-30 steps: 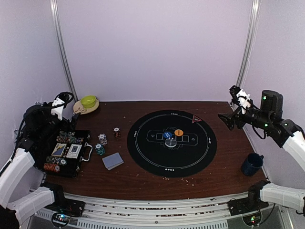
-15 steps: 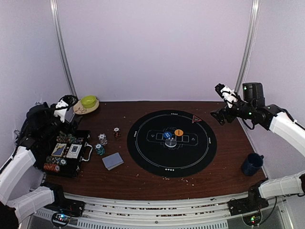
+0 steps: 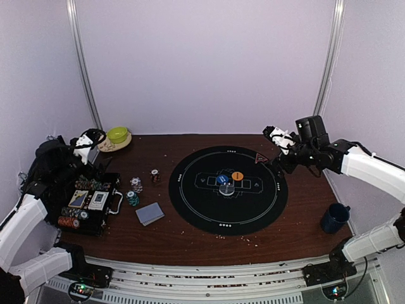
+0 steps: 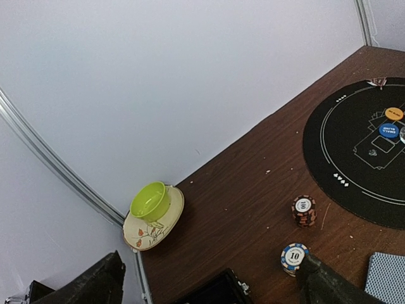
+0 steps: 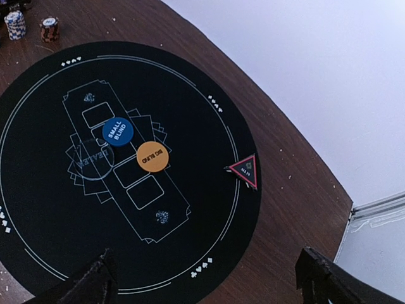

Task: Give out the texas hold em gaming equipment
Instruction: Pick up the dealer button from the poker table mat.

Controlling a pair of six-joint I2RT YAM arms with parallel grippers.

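On the black round mat (image 3: 209,209) lie an orange button (image 3: 237,176), a blue button (image 3: 222,179) and a clear dealer disc (image 3: 227,189). Left of the mat stand three small chip stacks (image 3: 136,184), next to a grey-blue card deck (image 3: 150,213). My left gripper (image 3: 93,158) hangs open and empty above the black chip case (image 3: 88,202). The left wrist view shows a red-black stack (image 4: 304,210) and a blue-white stack (image 4: 294,258). My right gripper (image 3: 280,158) hovers open and empty over the mat's far right rim, near the red-edged triangular marker.
A red-edged triangular marker (image 3: 260,158) lies on the mat's far right rim. A dark blue mug (image 3: 334,218) stands at the near right. A green bowl (image 3: 117,133) on a plate sits at the back left corner. Walls close in on both sides.
My right arm has swung in from the right wall towards the mat's far right rim. The left arm has shifted only slightly. Both grippers stay open.
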